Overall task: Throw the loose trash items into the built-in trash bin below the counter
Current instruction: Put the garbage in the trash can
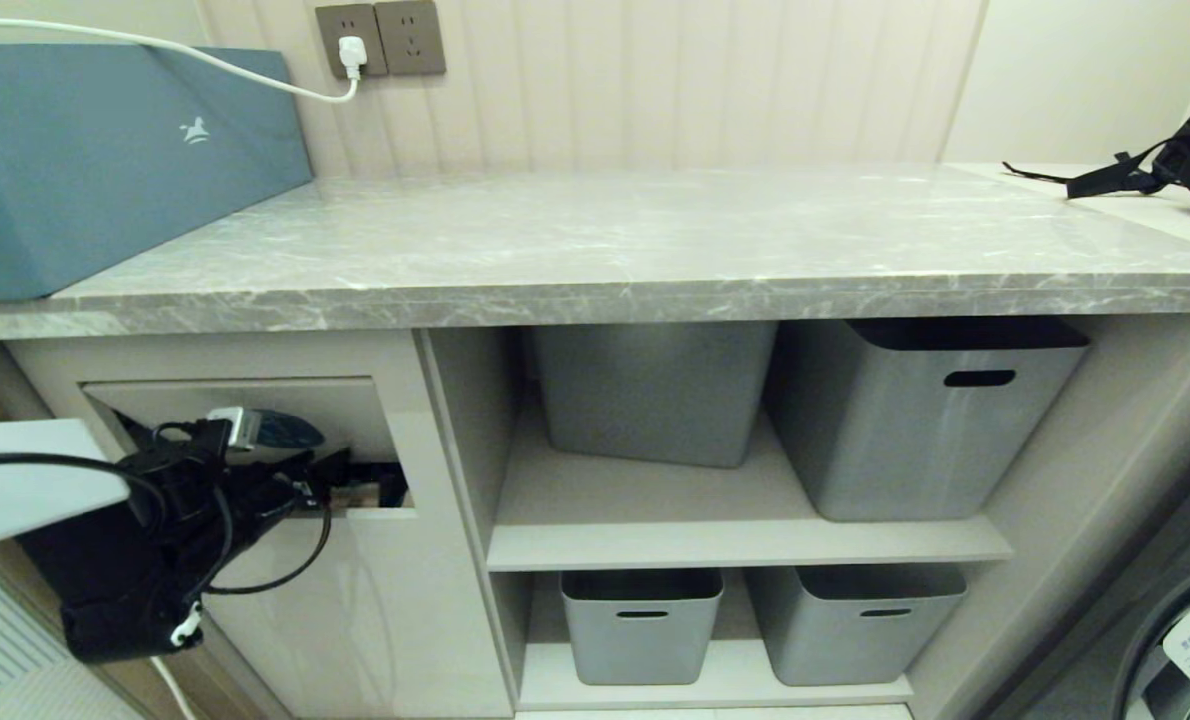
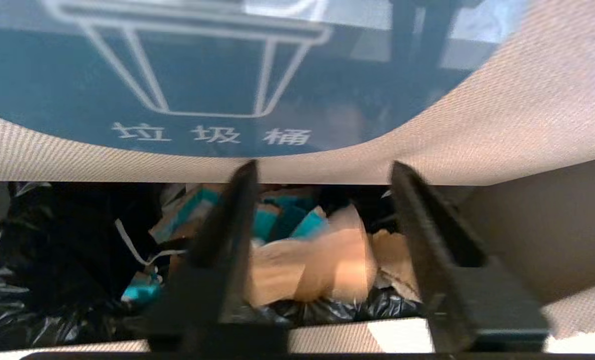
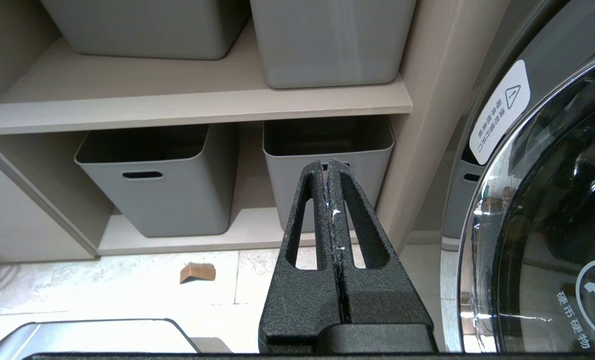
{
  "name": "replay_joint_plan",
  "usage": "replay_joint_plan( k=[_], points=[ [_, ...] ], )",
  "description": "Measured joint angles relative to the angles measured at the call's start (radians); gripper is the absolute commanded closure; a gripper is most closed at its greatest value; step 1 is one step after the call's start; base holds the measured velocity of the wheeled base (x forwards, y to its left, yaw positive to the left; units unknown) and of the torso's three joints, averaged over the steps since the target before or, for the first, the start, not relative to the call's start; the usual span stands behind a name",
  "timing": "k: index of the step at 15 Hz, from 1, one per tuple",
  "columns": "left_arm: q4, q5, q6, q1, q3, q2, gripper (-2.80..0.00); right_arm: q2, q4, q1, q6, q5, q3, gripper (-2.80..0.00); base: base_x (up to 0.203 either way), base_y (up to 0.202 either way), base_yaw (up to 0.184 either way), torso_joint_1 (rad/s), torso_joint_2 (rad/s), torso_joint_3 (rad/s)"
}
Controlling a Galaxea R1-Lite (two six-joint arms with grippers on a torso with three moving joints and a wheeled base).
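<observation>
Pushing 1 flap (image 1: 355,415), 1 left pincer (image 2: 322,172) spread, 4 grey tubs (image 1: 930,420)

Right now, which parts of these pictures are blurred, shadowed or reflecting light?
Left wrist view: the falling tan cardboard piece is motion-blurred between the open left gripper fingers; the blue sticker reflects light; the bin interior is dark. Head view: the tilting flap opening lies in shadow. Right wrist view: sharp; the washer door glass mirrors the room.
</observation>
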Motion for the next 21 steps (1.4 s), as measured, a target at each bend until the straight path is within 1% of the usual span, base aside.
replay_joint_plan(
  k=[5, 7, 11, 16, 17, 19, 21],
  points=[
    [0.0, 0.007, 0.0, -0.01, 0.004, -0.005, -2.8, 0.0, 0.0, 0.0, 0.0, 0.0, 0.0, 0.0, 0.0, 0.0, 0.0, 0.0, 0.0, 0.0],
    [-0.001, 0.025, -0.003, -0.01, 0.025, -0.016, -2.8, 0.0, 0.0, 0.0, 0.0, 0.0, 0.0, 0.0, 0.0, 0.0, 0.0, 0.0, 0.0, 0.0],
    [0.0, 0.038, -0.019, -0.02, 0.165, -0.11, -2.8, 0.0, 0.0, 0.0, 0.0, 0.0, 0.0, 0.0, 0.0, 0.0, 0.0, 0.0, 0.0, 0.0],
    [-0.001, 0.038, -0.044, -0.021, 0.392, -0.327, -2.8, 0.0, 0.0, 0.0, 0.0, 0.0, 0.0, 0.0, 0.0, 0.0, 0.0, 0.0, 0.0, 0.0],
    [0.001, 0.037, -0.048, -0.019, 0.443, -0.377, 0.0, 0.0, 0.0, 0.0, 0.0, 0.0, 0.0, 0.0, 0.0, 0.0, 0.0, 0.0, 0.0, 0.0],
    [0.004, 0.035, -0.055, -0.016, 0.554, -0.496, 0.0, 0.0, 0.0, 0.0, 0.0, 0.0, 0.0, 0.0, 0.0, 0.0, 0.0, 0.0, 0.0, 0.0],
    [0.02, 0.034, -0.068, -0.013, 0.634, -0.622, 0.0, 0.0, 0.0, 0.0, 0.0, 0.0, 0.0, 0.0, 0.0, 0.0, 0.0, 0.0, 0.0, 0.0]
  ],
)
